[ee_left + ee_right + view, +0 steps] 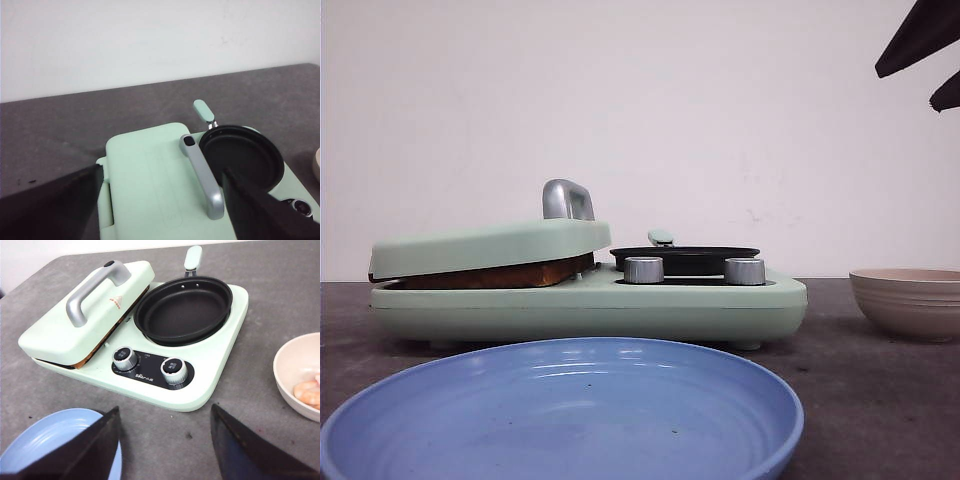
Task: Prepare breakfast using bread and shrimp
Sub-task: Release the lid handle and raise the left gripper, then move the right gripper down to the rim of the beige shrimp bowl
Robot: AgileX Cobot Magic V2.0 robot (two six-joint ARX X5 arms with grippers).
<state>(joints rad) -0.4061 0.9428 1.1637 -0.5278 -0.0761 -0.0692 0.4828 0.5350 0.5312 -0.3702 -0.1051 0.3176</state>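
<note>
Grey table meets white wall; mint breakfast maker sits centred.

We see little of the robot itself. Left gripper: two dark, near-black fingers, broad and flat-faced, tapering to blunt wedge tips, matte with no markings we can read. Right gripper: the same dark wedge fingers, one showing a faint bluish sheen along its inner face. In the front view, two black angular pieces of an arm enter at the upper right corner; no cables or screws visible.
</note>
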